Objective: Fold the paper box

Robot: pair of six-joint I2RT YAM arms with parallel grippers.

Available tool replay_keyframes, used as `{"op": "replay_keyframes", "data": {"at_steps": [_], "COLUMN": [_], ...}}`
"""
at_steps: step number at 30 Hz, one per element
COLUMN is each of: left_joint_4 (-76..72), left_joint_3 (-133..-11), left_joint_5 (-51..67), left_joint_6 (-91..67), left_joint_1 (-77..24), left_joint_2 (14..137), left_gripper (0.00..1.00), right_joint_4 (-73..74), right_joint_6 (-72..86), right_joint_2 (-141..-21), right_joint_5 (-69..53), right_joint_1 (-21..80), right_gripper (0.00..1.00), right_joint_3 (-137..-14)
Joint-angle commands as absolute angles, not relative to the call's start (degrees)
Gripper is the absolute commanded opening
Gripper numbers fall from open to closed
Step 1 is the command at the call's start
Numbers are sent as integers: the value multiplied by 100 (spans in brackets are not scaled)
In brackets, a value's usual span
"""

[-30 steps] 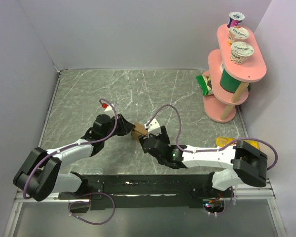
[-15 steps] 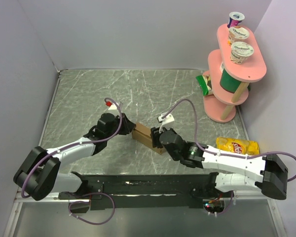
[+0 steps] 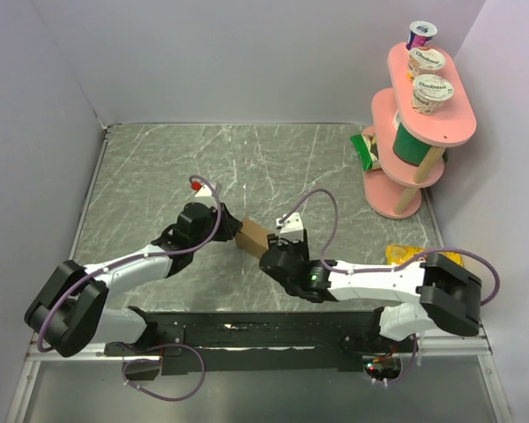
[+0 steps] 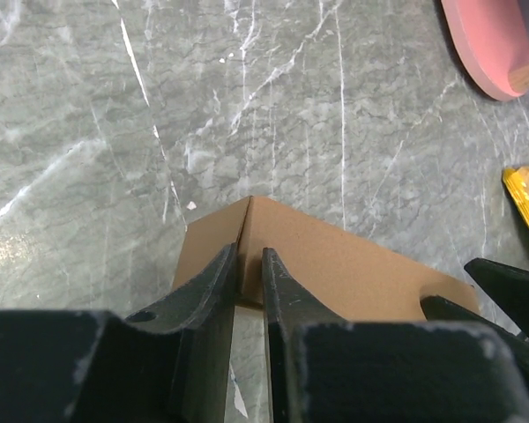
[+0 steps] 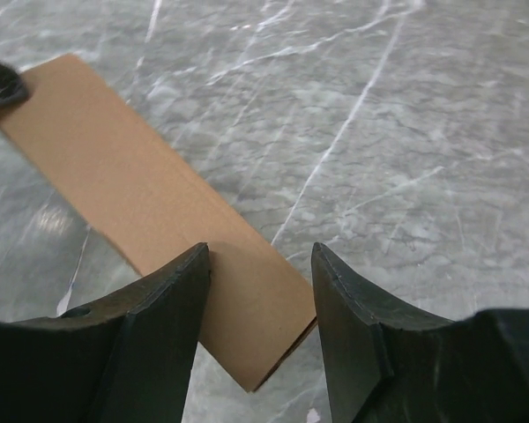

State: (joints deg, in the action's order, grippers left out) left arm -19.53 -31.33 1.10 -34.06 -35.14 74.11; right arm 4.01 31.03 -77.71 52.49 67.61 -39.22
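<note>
Landmark: pink three-tier stand [image 3: 420, 115], at the far right corner of the grey marbled table [image 3: 159, 167]
Paper box [image 3: 251, 236]: plain brown cardboard, long and narrow, held above the table well to the left of the stand's foot and nearer the arm bases than it; it sits between the two grippers, one at each end
Box up close: the left wrist view shows a sharp folded corner [image 4: 335, 256] with two plain faces meeting at it; the right wrist view shows a flat unprinted strip [image 5: 141, 194] running away from the fingers
Left gripper [image 3: 232, 231]: at the box end farther from the stand; in its own view [image 4: 249, 251] the fingers stand nearly together, pinching a thin cardboard edge just below the folded corner
Right gripper [image 3: 269, 249]: at the box end nearer the stand; in its own view [image 5: 260, 251] the fingers are about half apart and straddle the narrow end, one finger overlapping the cardboard, the other at its corner, so it clasps the box across its width
Yogurt cups [image 3: 433, 92]: three on the stand's top tier
Green cylinder [image 3: 409, 145]: on the stand's middle tier
Green packet [image 3: 364, 150]: leaning at the left edge of the stand's lower tier
Yellow snack bag [image 3: 401, 254]: on the table nearer the arm bases than the stand's foot, partly hidden by the right arm
</note>
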Motion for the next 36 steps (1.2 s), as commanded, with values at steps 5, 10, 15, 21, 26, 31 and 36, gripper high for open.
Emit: {"op": "replay_keyframes", "data": {"at_steps": [5, 10, 15, 21, 26, 31, 36], "left_joint_4": [-1161, -1274, -1406, -1740, -2082, -2162, -2267], "left_joint_3": [-3234, -3278, -3287, -3032, -2883, -2505, -2171], "left_joint_5": [-334, -159, -44, 290, 755, 563, 431], "left_joint_6": [-3208, -3331, -3576, -3709, -3814, -3823, -3858], "left_joint_1": [-3612, -3604, -3419, -3173, -3182, -3234, -3366], "left_joint_2": [7479, 7383, 7365, 7426, 7769, 7691, 7690], "left_gripper": [34, 45, 47, 37, 32, 30, 29], "right_joint_4": [1381, 1142, 1002, 967, 923, 932, 1028], "right_joint_6": [3710, 3498, 3375, 3331, 3261, 3305, 3436], "right_joint_2": [-8245, -8191, -8235, -8244, -8288, -8279, -8244], "right_joint_5": [5529, 5379, 5239, 5177, 5142, 5124, 5124], "right_joint_1": [6776, 6776, 6768, 6776, 6776, 6768, 6768], "right_gripper": [58, 58, 58, 58, 57, 57, 57], "right_joint_3": [-3832, -3753, -3771, -3762, -3797, -3771, -3744]}}
